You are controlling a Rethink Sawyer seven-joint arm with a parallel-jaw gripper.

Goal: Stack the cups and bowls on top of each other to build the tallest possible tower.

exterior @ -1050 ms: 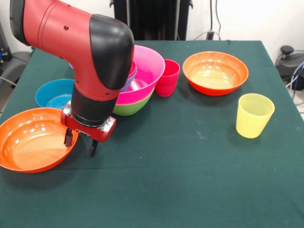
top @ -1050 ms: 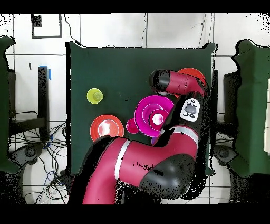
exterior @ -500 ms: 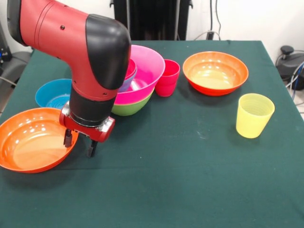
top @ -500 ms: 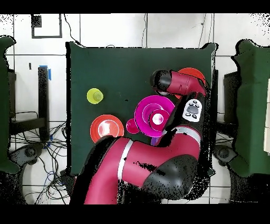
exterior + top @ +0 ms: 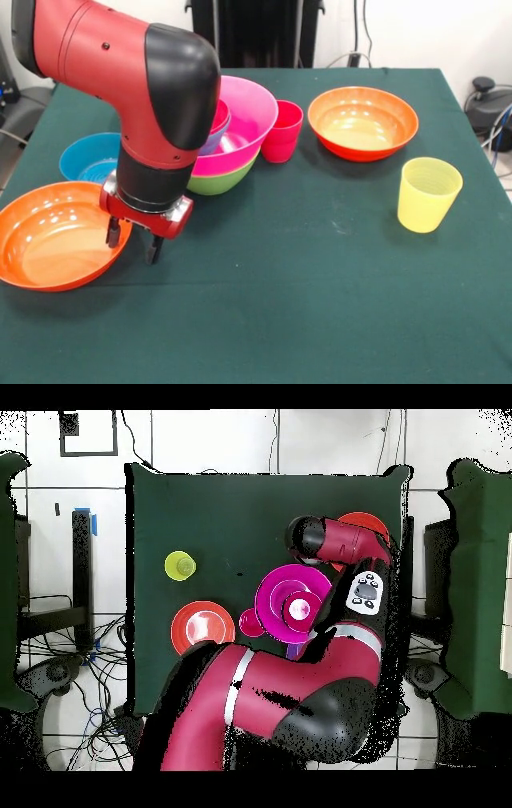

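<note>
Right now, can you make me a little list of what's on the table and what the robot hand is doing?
tower: pink bowl nested in green bowl, smaller bowls inside
red cup: upright, right beside the tower
yellow cup: upright, alone
orange bowls: one beyond the yellow cup, one at the end effector
blue bowl: behind the nearer orange bowl
end effector: open, fingers straddling the nearer orange bowl's rim

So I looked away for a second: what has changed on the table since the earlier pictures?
Nothing: the hand is still at the wide orange plastic bowl and is open, one finger inside its rim, one outside, gripping nothing. The stack with the big pink bowl, the red cup, the yellow cup, the blue bowl and the other orange bowl stayed put.
</note>
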